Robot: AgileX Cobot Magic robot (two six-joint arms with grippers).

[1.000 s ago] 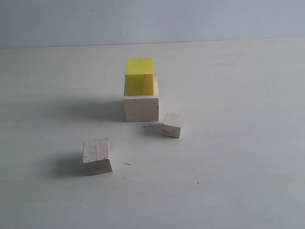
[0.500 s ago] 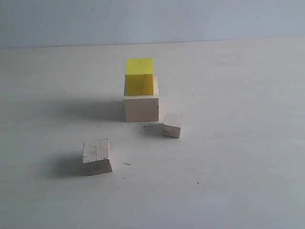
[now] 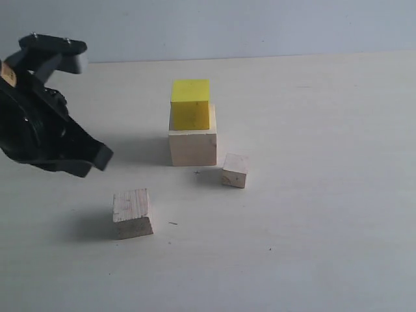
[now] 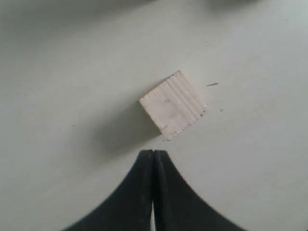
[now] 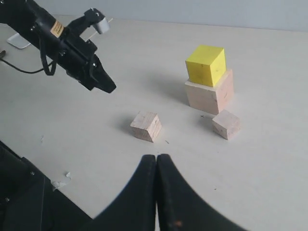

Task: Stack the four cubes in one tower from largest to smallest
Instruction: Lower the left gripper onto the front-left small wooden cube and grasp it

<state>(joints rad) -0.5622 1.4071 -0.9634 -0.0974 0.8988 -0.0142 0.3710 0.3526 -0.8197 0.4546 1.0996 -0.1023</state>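
Observation:
The yellow cube (image 3: 190,104) rests on the large wooden cube (image 3: 192,145) at the table's middle; both show in the right wrist view, yellow cube (image 5: 206,65) on large cube (image 5: 208,96). The small wooden cube (image 3: 234,169) lies just right of that pair. The medium wooden cube (image 3: 132,213) lies alone at the front left, turned at an angle (image 4: 173,104). My left gripper (image 3: 101,156) hangs shut and empty above the table, up and left of the medium cube. My right gripper (image 5: 156,159) is shut and empty, out of the exterior view.
The pale tabletop (image 3: 325,227) runs back to a grey wall (image 3: 260,26). The left arm's black body (image 3: 32,123) fills the exterior view's upper left. Small white scraps (image 5: 60,182) lie on the table near the right arm.
The left arm has come into the exterior view from the left, where no arm showed before. The cubes have not moved.

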